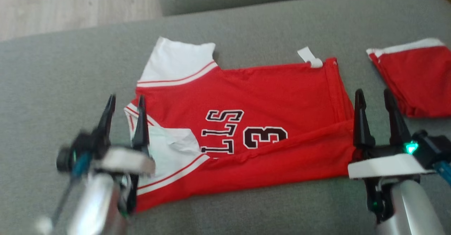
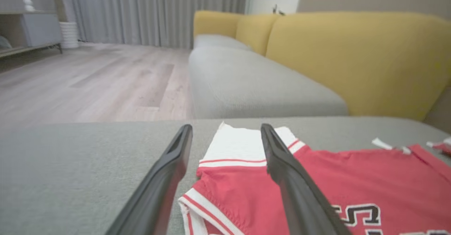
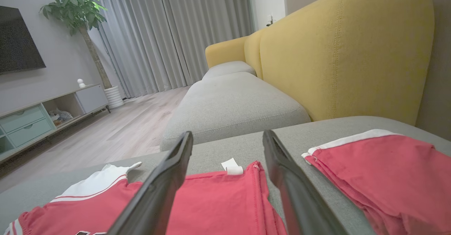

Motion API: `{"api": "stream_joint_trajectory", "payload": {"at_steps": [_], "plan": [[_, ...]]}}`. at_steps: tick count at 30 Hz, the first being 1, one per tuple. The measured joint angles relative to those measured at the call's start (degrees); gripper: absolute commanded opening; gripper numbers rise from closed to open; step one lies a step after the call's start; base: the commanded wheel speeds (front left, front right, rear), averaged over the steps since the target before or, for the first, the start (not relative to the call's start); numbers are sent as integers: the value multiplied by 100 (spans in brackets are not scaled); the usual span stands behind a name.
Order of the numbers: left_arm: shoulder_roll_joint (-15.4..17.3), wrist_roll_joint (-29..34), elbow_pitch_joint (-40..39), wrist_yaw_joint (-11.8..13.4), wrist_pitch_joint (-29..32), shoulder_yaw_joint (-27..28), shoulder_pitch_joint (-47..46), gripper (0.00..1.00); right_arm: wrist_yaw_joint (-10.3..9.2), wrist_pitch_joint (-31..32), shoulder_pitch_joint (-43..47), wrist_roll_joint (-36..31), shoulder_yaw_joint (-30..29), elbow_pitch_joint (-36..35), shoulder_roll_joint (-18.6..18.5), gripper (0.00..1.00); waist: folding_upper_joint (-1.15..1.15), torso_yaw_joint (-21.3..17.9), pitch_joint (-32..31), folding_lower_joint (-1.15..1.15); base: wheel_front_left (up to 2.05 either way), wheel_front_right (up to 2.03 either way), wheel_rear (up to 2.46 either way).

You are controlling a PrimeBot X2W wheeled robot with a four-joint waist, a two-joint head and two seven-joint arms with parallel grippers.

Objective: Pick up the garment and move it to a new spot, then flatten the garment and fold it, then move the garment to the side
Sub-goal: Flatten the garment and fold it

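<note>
The garment (image 1: 253, 101) is a red jersey with white sleeves and black-and-white lettering, lying partly folded on the grey sofa seat (image 1: 63, 73); its lower edge is folded up over the front. It also lies in the left wrist view (image 2: 359, 171) and the right wrist view (image 3: 218, 199). My left gripper (image 1: 126, 101) hovers open over the jersey's left, sleeve end, nothing between its fingers (image 2: 169, 178). My right gripper (image 1: 374, 97) stands open at the jersey's right hem, its fingers (image 3: 165, 182) empty.
A second folded red piece with a white band (image 1: 415, 76) lies to the right on the seat, close to the right gripper. Yellow sofa backrests (image 3: 338, 51) rise behind. Wooden floor (image 2: 88, 80) lies beyond the seat's far-left edge.
</note>
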Motion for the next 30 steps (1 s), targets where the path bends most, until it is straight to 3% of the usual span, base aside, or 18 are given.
{"api": "stream_joint_trajectory", "payload": {"at_steps": [9,14,19,23,30], "plan": [[748,133,1249,-600,1958,-252,-2661,100,0,-8,-716,320,380,-189,-9,100,0,-380,808,2,0,0,0],[1117,-205,2115,-719,3003,-296,-3574,100,0,-24,-998,627,665,-253,-18,100,0,-783,1178,1,0,0,0],[1430,-422,2713,-724,3449,-398,-4186,100,0,-24,-1142,911,694,-249,-19,100,0,-1159,1500,1,0,0,0],[1474,-730,3014,-724,3728,-491,-4379,100,0,-24,-1194,998,727,-248,-18,100,0,-1374,1680,1,0,0,0],[1642,-1037,3264,-766,4021,-925,-4420,100,0,-24,-1188,1051,714,-247,-19,100,0,-1467,1707,-2,0,0,0]]}}
